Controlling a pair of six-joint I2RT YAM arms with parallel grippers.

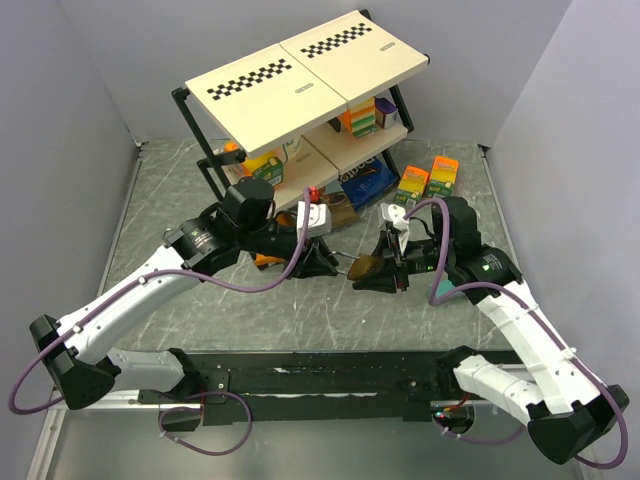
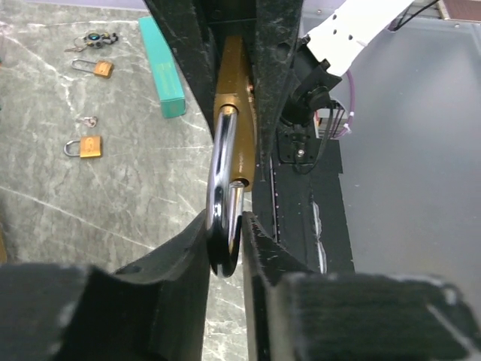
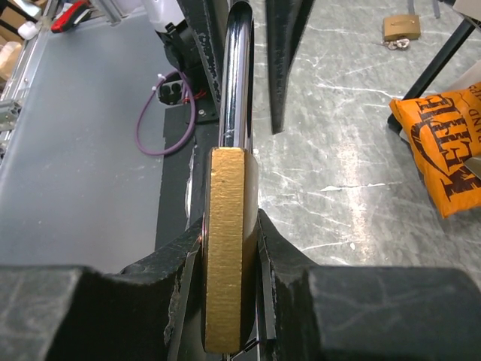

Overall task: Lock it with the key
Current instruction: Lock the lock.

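Padlock here is a chunky brass one, seen edge-on from the right wrist, so you get a flat, slightly scuffed golden slab with a shiny chrome shackle running straight out of its top. It's held up off the grey marbled worktop, right between the two arms and just in front of the black shelf rack. The right pincer is clamped on the brass body, one black finger on each flat face. The left pincer is closed narrow around the bend of the shackle, so both arms have hold of the same lock from opposite ends. Honestly can't tell if the shackle is snapped in or not, the angle is too tight. Off to the side on the worktop are two small brass padlocks, a bunch of keys and a teal box, all well apart from the held one. An orange snack bag lies by the rack's leg.
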